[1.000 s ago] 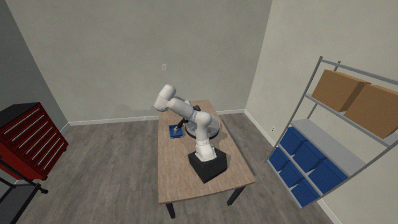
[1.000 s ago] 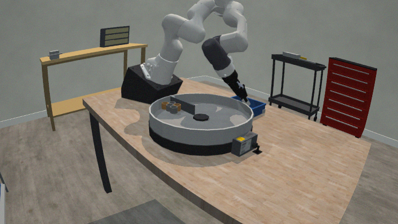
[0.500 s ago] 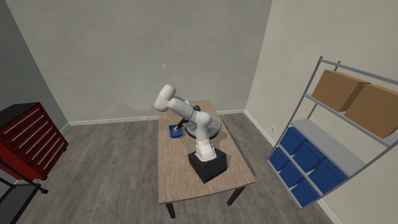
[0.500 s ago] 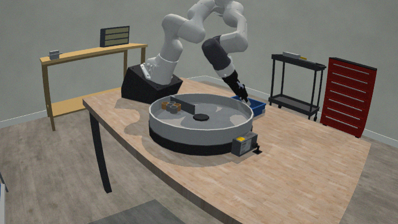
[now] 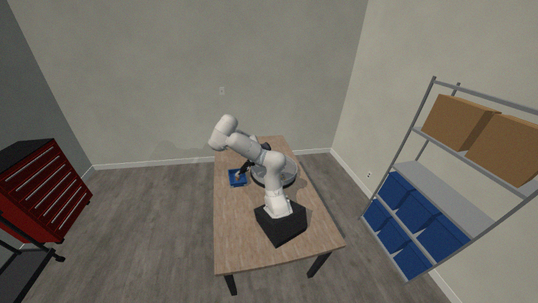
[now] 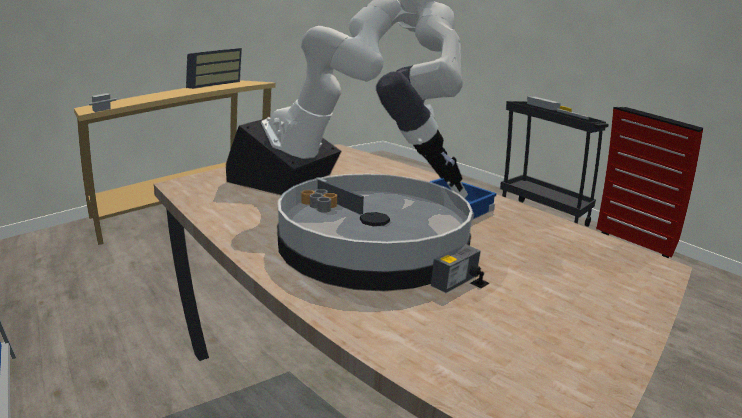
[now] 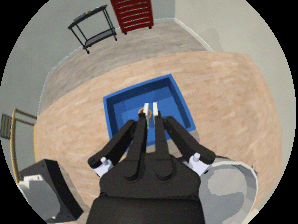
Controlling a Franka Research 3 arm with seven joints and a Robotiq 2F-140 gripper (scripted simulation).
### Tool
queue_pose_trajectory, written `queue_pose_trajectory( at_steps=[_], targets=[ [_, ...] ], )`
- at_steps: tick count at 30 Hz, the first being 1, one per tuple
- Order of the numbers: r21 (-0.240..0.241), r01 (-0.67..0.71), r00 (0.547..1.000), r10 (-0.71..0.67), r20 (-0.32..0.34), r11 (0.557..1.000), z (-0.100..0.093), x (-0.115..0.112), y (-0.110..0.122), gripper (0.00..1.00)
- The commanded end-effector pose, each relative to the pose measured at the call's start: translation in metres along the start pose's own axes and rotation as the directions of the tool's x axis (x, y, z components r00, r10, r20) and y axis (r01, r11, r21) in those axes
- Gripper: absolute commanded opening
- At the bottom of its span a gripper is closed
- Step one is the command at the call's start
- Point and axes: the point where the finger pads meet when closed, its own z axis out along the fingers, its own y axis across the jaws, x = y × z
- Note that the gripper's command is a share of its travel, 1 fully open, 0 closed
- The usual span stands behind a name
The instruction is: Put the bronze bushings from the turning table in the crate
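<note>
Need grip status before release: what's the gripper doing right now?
Gripper: nearly closed, bronze bushing at its tips; can't tell whether it's gripped.

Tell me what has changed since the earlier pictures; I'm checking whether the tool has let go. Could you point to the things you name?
No clear movement shows: the tool [image 5: 237,175] [image 6: 463,193] [image 7: 151,108] stayed angled down at the crate [image 5: 245,182] [image 6: 483,203] [image 7: 173,84]. I can't tell whether it took hold of or let go of anything. The bushings [image 5: 282,176] [image 6: 319,199] stayed clustered on the turning table [image 5: 288,184] [image 6: 358,255] [image 7: 254,185], beside its divider [image 6: 342,196].
</note>
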Motion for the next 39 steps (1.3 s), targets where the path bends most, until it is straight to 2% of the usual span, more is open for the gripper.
queue_pose_trajectory(
  at_steps=[1,21,30,39],
  targets=[
    [-0.001,0.003,1.000,-0.003,-0.003,1.000,0.000,0.001,0.001,0.07],
    [-0.001,0.003,1.000,-0.003,-0.003,1.000,-0.004,0.004,0.001,0.07],
    [-0.001,0.003,1.000,-0.003,-0.003,1.000,-0.021,0.019,0.000,0.07],
    [-0.001,0.003,1.000,-0.003,-0.003,1.000,-0.054,0.046,0.000,0.07]
  ],
)
